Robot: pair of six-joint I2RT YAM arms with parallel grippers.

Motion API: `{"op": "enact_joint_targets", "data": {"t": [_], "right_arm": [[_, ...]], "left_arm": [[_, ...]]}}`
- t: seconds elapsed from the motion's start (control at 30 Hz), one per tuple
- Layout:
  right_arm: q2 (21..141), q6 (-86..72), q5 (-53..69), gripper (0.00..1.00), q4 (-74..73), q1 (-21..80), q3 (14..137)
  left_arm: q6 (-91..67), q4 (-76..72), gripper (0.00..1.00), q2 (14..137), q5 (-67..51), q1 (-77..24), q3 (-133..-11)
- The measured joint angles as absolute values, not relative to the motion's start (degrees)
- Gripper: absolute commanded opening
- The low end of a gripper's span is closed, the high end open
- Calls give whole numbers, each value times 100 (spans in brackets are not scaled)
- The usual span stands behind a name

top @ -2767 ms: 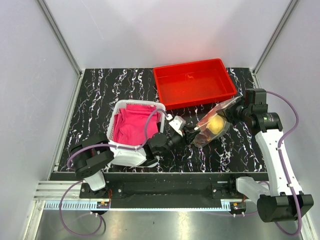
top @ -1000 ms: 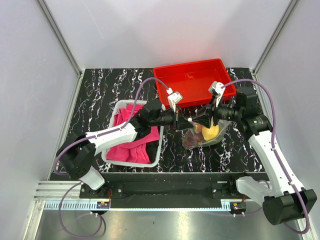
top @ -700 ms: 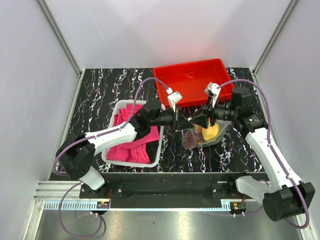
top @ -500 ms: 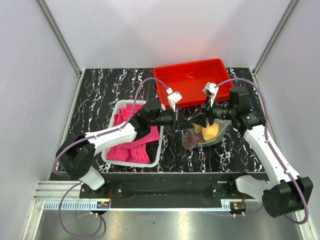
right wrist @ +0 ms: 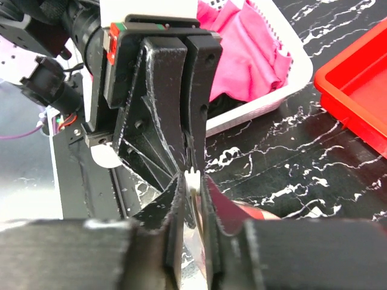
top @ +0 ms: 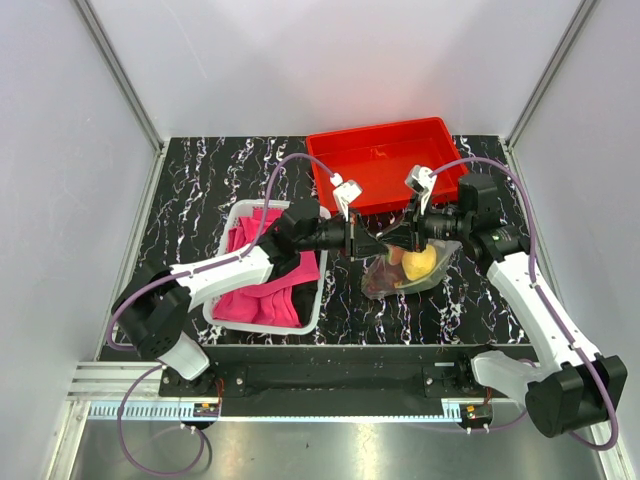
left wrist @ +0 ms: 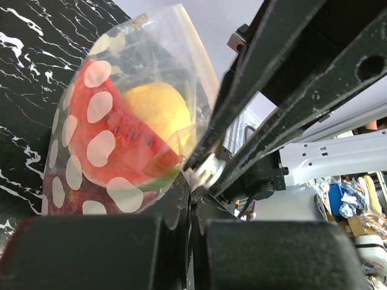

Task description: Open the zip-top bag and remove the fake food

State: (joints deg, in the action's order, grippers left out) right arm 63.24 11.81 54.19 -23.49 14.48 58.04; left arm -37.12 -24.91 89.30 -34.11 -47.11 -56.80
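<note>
The zip-top bag point(top: 386, 283), clear with pale dots, hangs above the table between my two grippers. Through it in the left wrist view point(left wrist: 91, 109) I see the fake food: a yellow lemon point(left wrist: 160, 112), a red watermelon slice point(left wrist: 112, 151) and a dark red fruit point(left wrist: 60, 202). The lemon also shows from above point(top: 418, 262). My left gripper point(top: 377, 245) point(left wrist: 192, 202) is shut on the bag's top edge. My right gripper point(top: 394, 241) point(right wrist: 192, 184) faces it tip to tip, shut on the bag's white zipper slider point(right wrist: 193, 177) point(left wrist: 205, 172).
An empty red tray point(top: 388, 170) sits at the back, just behind the grippers. A white basket point(top: 224, 255) of pink cloth point(top: 255, 270) stands at the left under my left arm and shows in the right wrist view point(right wrist: 254, 54). Black marbled table lies below the bag.
The left arm swung up over the basket to the bag's top. The right gripper slid left along the bag's top edge until its tips met the left gripper's.
</note>
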Motion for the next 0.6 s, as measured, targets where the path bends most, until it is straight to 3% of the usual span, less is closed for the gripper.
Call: {"op": "enact_joint_targets", "data": {"t": [0.1,0.6], "right_arm": [[6265,1160,5280,0,-2316,1466,5747],[5511,1000,4283,0,-2364,1549,5356]], "left_arm": [[-3741,-2576,0,8930,-3409,-4670,-5621],[-3603,-2897,0,8768,-3420,-4477,-5286]]}}
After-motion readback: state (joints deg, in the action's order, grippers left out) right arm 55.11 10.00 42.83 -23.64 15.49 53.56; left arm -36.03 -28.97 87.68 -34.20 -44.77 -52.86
